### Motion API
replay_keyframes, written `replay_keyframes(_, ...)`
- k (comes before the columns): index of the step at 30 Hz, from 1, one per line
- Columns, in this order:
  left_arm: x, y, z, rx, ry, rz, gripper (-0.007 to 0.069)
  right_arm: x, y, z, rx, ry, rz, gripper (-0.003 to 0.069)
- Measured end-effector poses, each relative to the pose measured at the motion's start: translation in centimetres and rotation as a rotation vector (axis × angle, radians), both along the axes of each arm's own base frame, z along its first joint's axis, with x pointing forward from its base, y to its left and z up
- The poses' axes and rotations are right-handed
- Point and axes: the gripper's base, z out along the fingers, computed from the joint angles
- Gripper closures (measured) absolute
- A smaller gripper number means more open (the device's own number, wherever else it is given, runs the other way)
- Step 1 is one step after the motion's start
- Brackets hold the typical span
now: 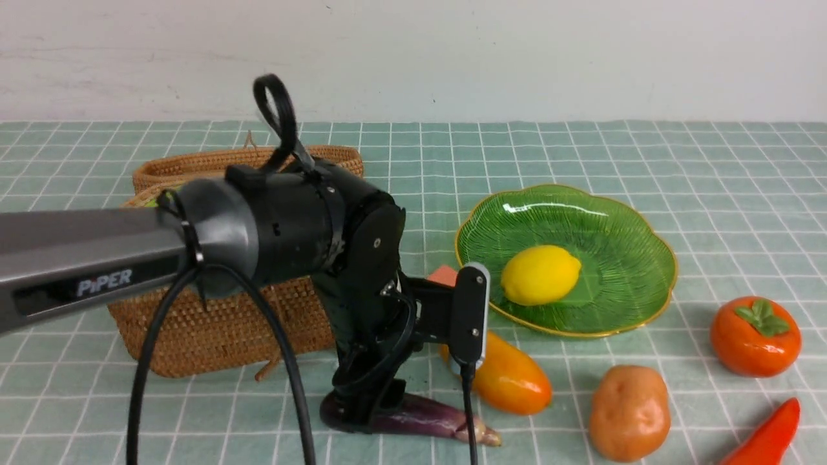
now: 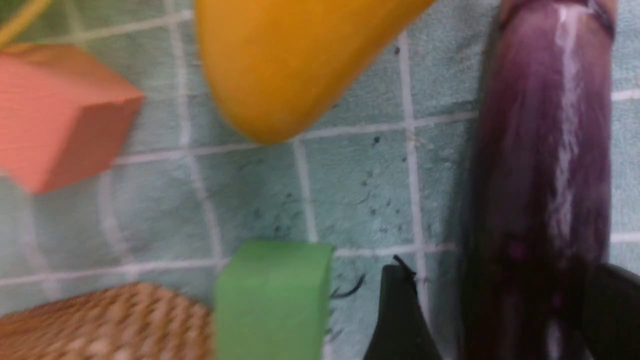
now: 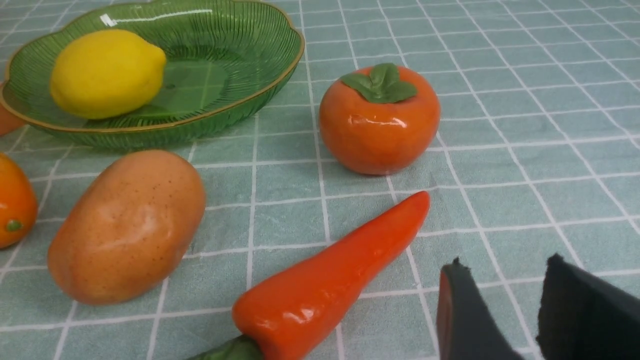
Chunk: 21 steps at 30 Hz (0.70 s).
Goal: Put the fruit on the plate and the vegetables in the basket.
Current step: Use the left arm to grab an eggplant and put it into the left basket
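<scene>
My left gripper [image 1: 365,416] is down at the table's front, shut on the dark purple eggplant [image 1: 426,418], which lies on the cloth. In the left wrist view the eggplant [image 2: 540,175] runs between the two black fingers. The lemon [image 1: 540,274] lies on the green plate [image 1: 620,213]. The mango [image 1: 510,374], potato [image 1: 628,412], persimmon [image 1: 754,336] and red pepper [image 1: 769,436] lie on the cloth in front of the plate. The wicker basket [image 1: 219,329] stands at the left behind my arm. My right gripper [image 3: 505,267] is open and empty beside the pepper [image 3: 330,270].
A salmon cube [image 1: 443,274] sits between the basket and the plate. A green cube [image 2: 272,300] stands next to the basket's wall [image 2: 100,325]. My left arm hides much of the basket and its inside.
</scene>
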Motion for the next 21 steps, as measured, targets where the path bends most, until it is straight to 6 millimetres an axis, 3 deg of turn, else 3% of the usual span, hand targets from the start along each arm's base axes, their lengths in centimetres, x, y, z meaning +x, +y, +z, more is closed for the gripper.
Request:
replay_keyframes(6,-0.1,-0.8,-2.8,-0.025,0.118,0.05,0.0197,0.0,0.0,0.0,0.0,0.0,0.0,0.0417)
replay_keyframes(8,-0.2,-0.9,-3.0,-0.027,0.138,0.056,0.0239,0.0,0.0,0.0,0.0,0.0,0.0,0.0417)
replay_keyframes(15,-1.0,-0.4,-2.4,0.008,0.199,0.054,0.0242,0.0,0.0,0.0,0.0,0.0,0.0,0.0417)
replay_keyframes(18,-1.4,0.2,-0.1,0.007,0.16,0.038,0.0242,0.0,0.0,0.0,0.0,0.0,0.0,0.0417)
replay_keyframes(20,-1.9,1.2,2.8,-0.013,0.099,0.037,0.0242,0.0,0.0,0.0,0.0,0.0,0.0,0.0417)
replay_keyframes(21,-2.0,2.6,5.6,-0.042,0.031,0.069,0.0242,0.0,0.0,0.0,0.0,0.0,0.0,0.0417)
